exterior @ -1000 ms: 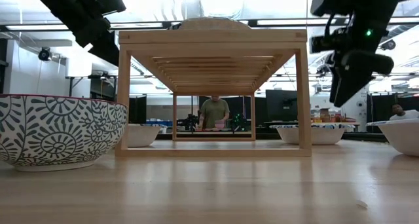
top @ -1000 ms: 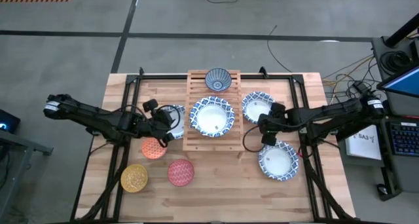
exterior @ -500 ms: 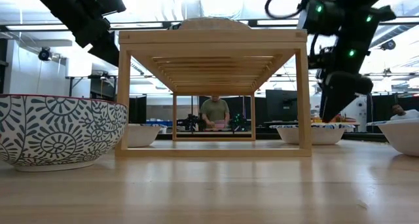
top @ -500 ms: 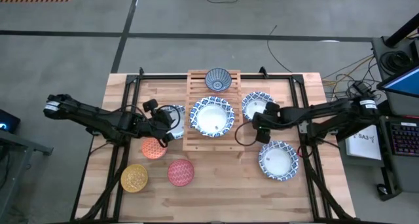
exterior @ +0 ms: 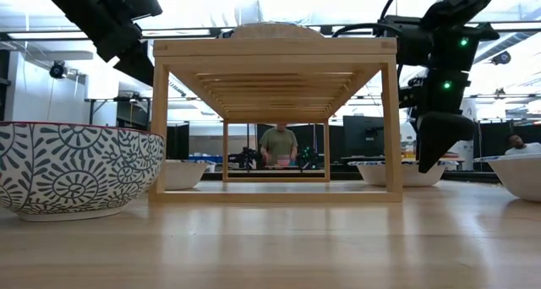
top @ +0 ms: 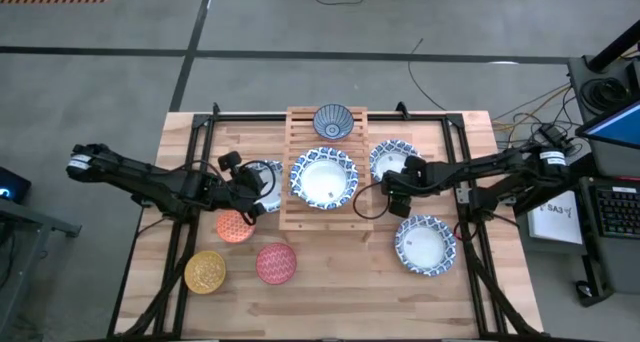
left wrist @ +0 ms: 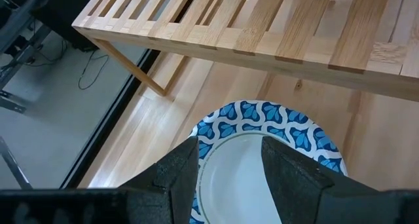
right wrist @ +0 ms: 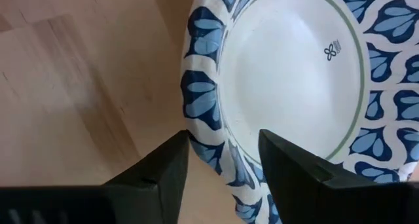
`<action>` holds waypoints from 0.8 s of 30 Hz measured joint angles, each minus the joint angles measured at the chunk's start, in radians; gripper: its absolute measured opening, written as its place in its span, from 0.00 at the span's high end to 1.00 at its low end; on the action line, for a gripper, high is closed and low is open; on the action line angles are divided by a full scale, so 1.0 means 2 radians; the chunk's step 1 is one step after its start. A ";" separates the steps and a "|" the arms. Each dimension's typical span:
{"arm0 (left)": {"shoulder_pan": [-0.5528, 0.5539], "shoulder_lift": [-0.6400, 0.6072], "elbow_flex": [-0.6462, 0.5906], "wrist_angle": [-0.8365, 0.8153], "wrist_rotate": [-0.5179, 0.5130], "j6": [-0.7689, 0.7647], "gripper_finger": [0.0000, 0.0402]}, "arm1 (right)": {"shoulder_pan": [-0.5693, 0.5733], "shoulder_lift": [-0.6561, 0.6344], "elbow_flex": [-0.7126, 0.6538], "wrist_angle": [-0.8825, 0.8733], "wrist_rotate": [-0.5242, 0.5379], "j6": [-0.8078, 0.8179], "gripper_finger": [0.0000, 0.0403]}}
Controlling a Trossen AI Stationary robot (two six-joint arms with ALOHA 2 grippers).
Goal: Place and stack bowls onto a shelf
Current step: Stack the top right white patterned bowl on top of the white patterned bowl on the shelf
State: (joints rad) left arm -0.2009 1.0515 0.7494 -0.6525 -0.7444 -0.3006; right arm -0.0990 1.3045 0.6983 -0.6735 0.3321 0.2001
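Note:
The wooden slatted shelf stands mid-table, carrying a blue-grey bowl and a wide blue-rimmed bowl. My right gripper is open and low at the near rim of a second wide bowl, just right of the shelf. In the right wrist view one finger stands outside the rim and one finger over the white inside. My left gripper is open, hovering above a third wide bowl left of the shelf. A fourth wide bowl sits near right. My right gripper straddles the near rim of the wide bowl from above, one finger outside and one inside. Whether the fingers touch the rim I cannot tell. The bowl rests on the table.
Small orange, yellow and red bowls stand on the near left of the table. The shelf's near end is bare. In the low view a person stands in the room behind the shelf.
My right gripper has come down to the near rim of the wide bowl beside the shelf. The bowls have not moved.

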 joint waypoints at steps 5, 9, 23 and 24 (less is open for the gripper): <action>0.000 0.000 -0.001 0.001 0.000 0.001 0.62 | 0.000 -0.003 0.000 0.001 0.000 -0.001 0.70; 0.000 0.000 -0.002 0.000 0.000 0.002 0.62 | 0.000 -0.003 0.000 0.001 0.000 -0.001 0.79; 0.000 0.000 -0.003 0.000 0.000 0.002 0.62 | 0.000 -0.036 0.039 -0.058 0.040 0.021 0.97; 0.000 0.000 -0.003 0.000 0.000 0.002 0.62 | 0.000 -0.040 0.050 -0.074 0.053 0.023 0.97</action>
State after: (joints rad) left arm -0.2012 1.0515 0.7437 -0.6518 -0.7441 -0.2974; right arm -0.0990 1.2250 0.7984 -0.8224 0.4377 0.2470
